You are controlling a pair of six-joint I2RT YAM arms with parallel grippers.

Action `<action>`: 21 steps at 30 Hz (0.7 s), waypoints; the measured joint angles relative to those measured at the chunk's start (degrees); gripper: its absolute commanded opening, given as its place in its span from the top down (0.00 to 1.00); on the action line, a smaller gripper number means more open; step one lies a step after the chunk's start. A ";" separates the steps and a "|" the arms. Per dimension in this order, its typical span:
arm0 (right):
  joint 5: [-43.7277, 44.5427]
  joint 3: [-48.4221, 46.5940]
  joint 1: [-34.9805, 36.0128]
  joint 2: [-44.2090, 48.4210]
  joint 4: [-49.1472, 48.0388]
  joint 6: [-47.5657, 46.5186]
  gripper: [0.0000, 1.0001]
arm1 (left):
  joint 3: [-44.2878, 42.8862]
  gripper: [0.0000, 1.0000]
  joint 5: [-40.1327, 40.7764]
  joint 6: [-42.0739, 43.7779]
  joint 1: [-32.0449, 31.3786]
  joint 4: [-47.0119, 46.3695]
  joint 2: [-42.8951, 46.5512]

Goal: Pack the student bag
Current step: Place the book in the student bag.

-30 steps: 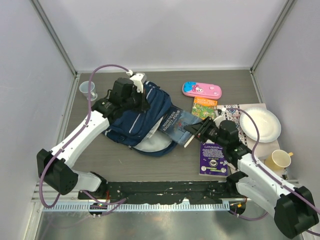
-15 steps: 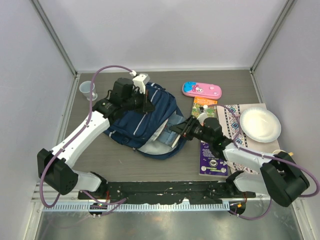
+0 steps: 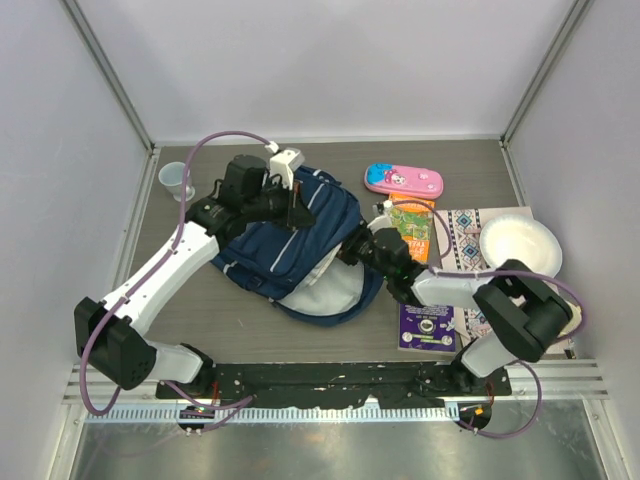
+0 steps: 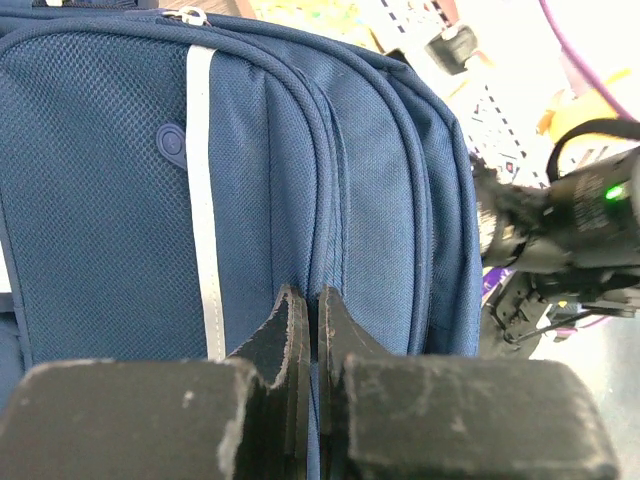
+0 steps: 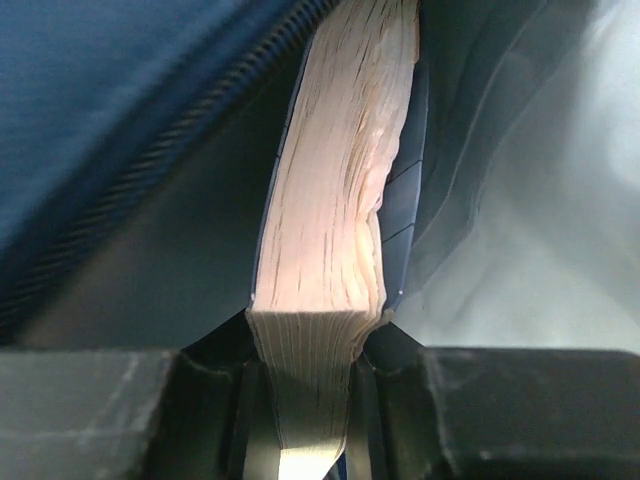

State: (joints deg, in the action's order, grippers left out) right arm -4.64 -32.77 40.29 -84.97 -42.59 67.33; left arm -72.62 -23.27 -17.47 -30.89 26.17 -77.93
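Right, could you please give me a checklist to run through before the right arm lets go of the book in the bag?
1. Hold of the left gripper on the student bag: ok, it is shut on a fold of the fabric.
2. Hold of the right gripper on the book: ok, the page block sits between its fingers.
3. The book is inside the opening: ok, with the zipper on one side and the pale lining on the other.
4. The book is pushed fully in: cannot tell, its far end is hidden.
5. The pink pencil case is clear of both arms: ok, it lies apart, beyond the bag.
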 measured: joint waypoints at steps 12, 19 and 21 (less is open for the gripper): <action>14.38 -5.60 7.32 -17.27 -12.24 -0.15 0.93 | 0.07 1.00 -6.93 -1.16 3.23 -3.28 1.01; 16.31 -9.90 7.17 -21.49 -12.02 -1.03 0.63 | 1.97 1.00 -10.99 -3.21 4.94 -7.08 1.73; 15.52 -10.21 6.75 -21.46 -10.36 -1.27 0.58 | 2.91 1.00 -11.80 -3.48 5.57 -7.85 2.01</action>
State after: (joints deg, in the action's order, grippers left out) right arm 10.87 -42.98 47.05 -106.43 -52.95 66.06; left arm -69.71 -35.07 -20.95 -25.32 18.33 -75.92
